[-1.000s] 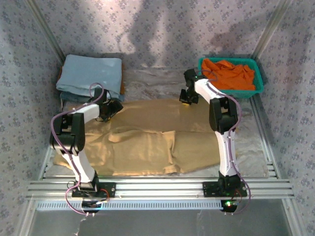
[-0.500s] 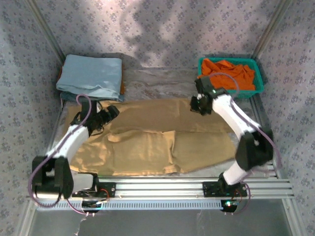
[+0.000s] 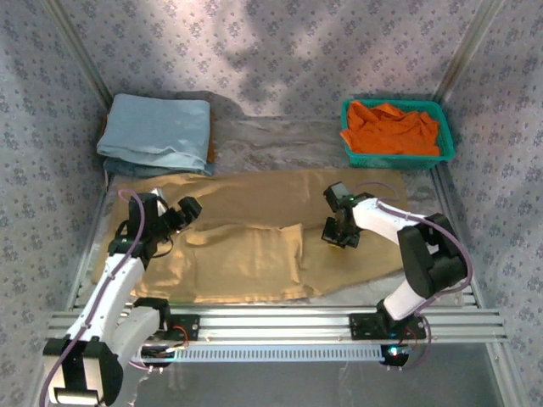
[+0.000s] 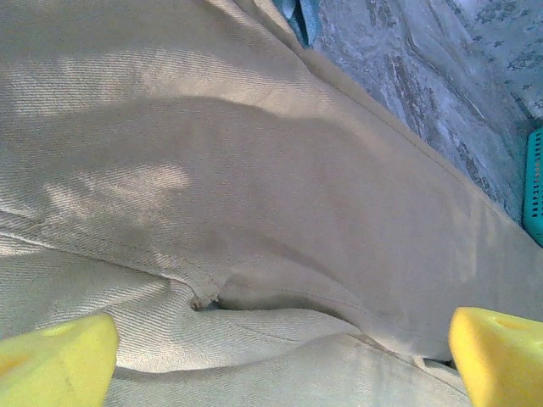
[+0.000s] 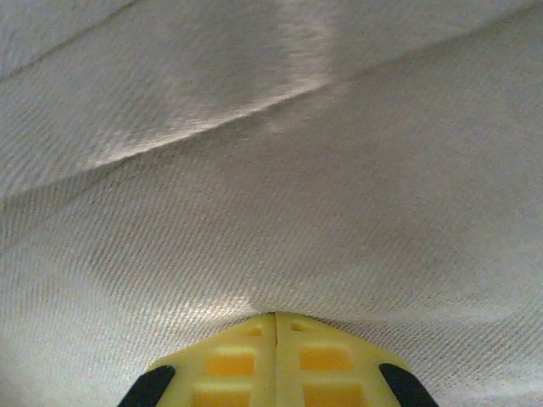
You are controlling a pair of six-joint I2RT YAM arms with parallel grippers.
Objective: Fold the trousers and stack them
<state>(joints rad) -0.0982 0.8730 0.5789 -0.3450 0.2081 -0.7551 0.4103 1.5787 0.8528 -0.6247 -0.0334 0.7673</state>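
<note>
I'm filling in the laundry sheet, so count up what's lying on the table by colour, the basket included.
Tan: 1, the trousers spread flat
Light blue: 1, the folded cloth at the far left
Orange: 1, the heap of cloth in the basket
Teal: 1, the basket at the far right
Orange-brown: 1, the cloth showing under the light blue one
Total: 5

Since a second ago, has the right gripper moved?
Yes. The right gripper has moved away from the green basket, toward the near rail, over the trousers.

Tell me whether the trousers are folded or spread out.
Mostly spread: the trousers lie flat across the table, only one layer doubled over, its edge showing near the middle.
</note>
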